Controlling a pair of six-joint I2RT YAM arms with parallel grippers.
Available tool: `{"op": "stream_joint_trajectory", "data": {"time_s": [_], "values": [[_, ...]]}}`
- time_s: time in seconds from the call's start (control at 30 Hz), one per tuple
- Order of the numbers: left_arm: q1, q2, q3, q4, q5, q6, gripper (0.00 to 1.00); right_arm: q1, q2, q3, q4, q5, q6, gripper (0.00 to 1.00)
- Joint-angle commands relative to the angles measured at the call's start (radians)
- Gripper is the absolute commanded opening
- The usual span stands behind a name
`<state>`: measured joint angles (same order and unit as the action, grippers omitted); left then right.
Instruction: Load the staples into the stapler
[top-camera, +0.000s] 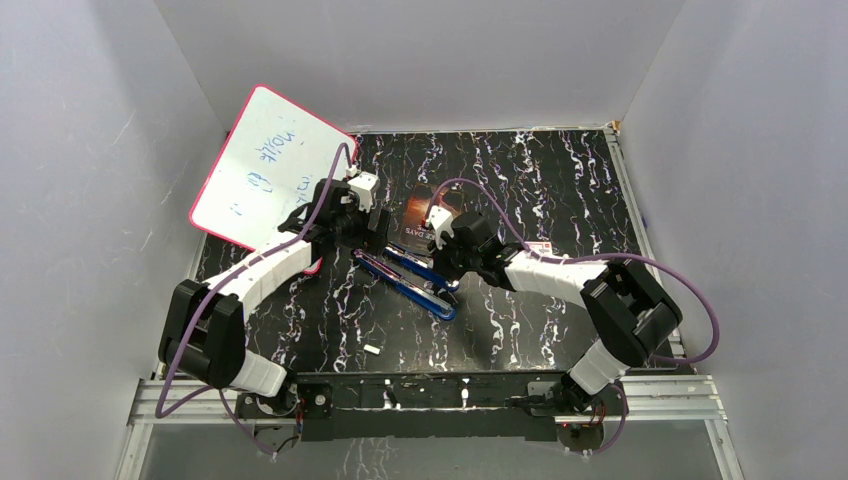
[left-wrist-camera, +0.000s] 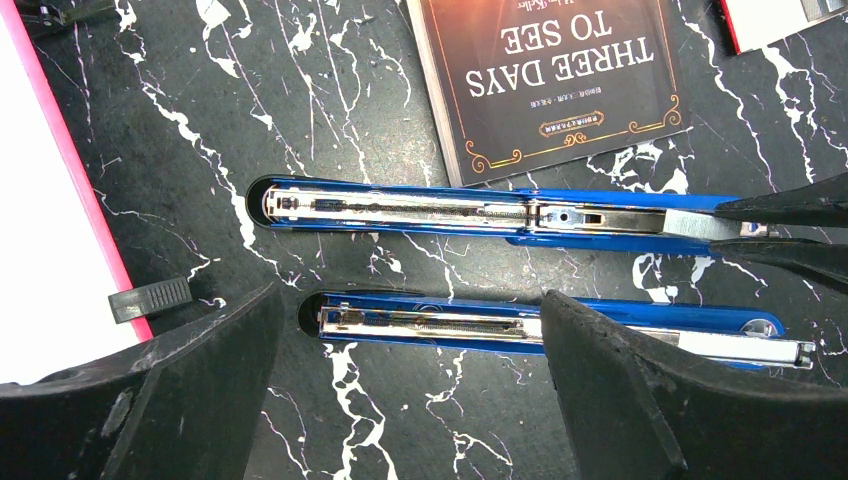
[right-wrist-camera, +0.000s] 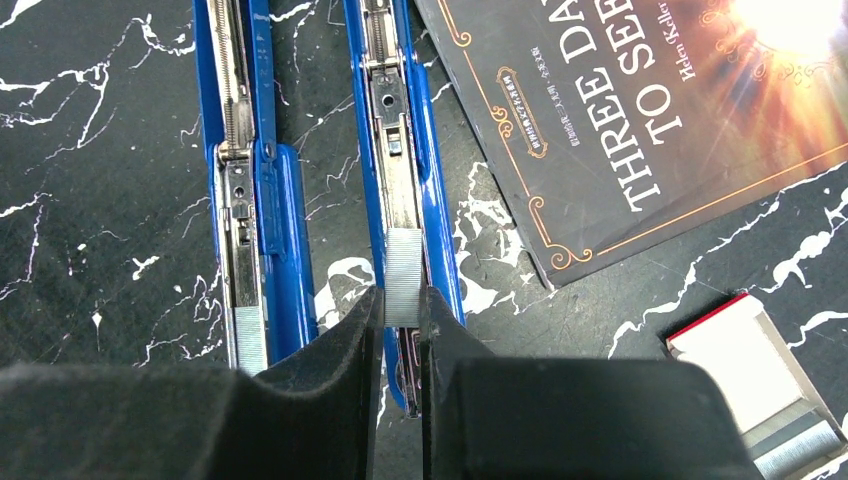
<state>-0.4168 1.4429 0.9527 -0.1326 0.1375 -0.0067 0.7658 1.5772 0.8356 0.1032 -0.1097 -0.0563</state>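
Your right gripper (right-wrist-camera: 402, 300) is closed down to a narrow gap and pinches a short, ribbed, silvery strip of staples (right-wrist-camera: 403, 265) by its long sides. That strip lies along the metal channel of the stapler (top-camera: 405, 280) nearest the book (right-wrist-camera: 650, 120). You cannot tell whether it is fully seated in the channel.

The stapler is blue and lies near the middle of the black marbled table (top-camera: 560, 180). It is opened out beside a second opened stapler, both showing their springs. In the right wrist view a second strip (right-wrist-camera: 245, 340), also ribbed and silvery, sits at the 6 o'clock end of the other stapler, at 9 o'clock from the held one.

Your left gripper (left-wrist-camera: 412, 300) is spread wide and holds nothing. In the left wrist view its fingers (left-wrist-camera: 640, 390) straddle the nearer stapler, and you cannot tell whether they touch it.

From above, the book lies just beside the stapler at 12 o'clock. A pink-framed whiteboard (top-camera: 265, 165) sits at 10 o'clock, and a small red-and-white box (top-camera: 540, 245) at 3 o'clock. A small white scrap (top-camera: 372, 349) lies apart at 6 o'clock
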Motion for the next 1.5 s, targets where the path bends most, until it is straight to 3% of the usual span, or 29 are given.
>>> {"op": "stream_joint_trajectory", "data": {"time_s": [0.0,0.67,1.47], "values": [[-0.007,-0.029,0.006,-0.009,-0.006,0.010,0.98,-0.003,0.003,0.043,-0.009,0.017,0.000,0.00],[-0.006,-0.027,0.006,-0.006,-0.006,0.010,0.98,-0.002,-0.055,0.003,0.049,0.025,0.009,0.00],[-0.007,-0.030,0.006,-0.007,-0.007,0.010,0.98,-0.003,0.042,0.065,-0.086,0.018,0.006,0.00]]}}
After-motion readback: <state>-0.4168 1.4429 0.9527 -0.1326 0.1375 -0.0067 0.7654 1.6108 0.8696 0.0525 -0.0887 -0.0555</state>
